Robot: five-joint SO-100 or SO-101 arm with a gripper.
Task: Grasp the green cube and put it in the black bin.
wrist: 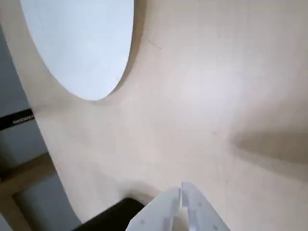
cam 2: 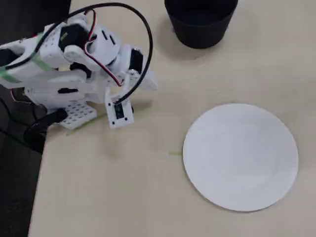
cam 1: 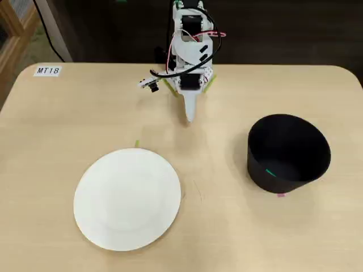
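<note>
White plate (cam 1: 127,198) at the left of a fixed view, lying flat and bare on the tan table (cam 1: 57,124); a short green tape strip (cam 1: 136,143) just past its far rim. At the middle back, folded over its base, the white arm – gripper (cam 1: 190,118) pointing down at the tabletop, fingers (wrist: 192,209) pressed together on nothing in the wrist view. To the right, upright and well apart from the plate, the black bin (cam 1: 288,154) – inside, against the near wall, a small speck of green, apparently the green cube (cam 1: 270,172).

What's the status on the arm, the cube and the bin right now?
Gripper shut, empty, folded back near base. Green cube visible inside black bin. White plate bare. Nothing in the way.
</note>
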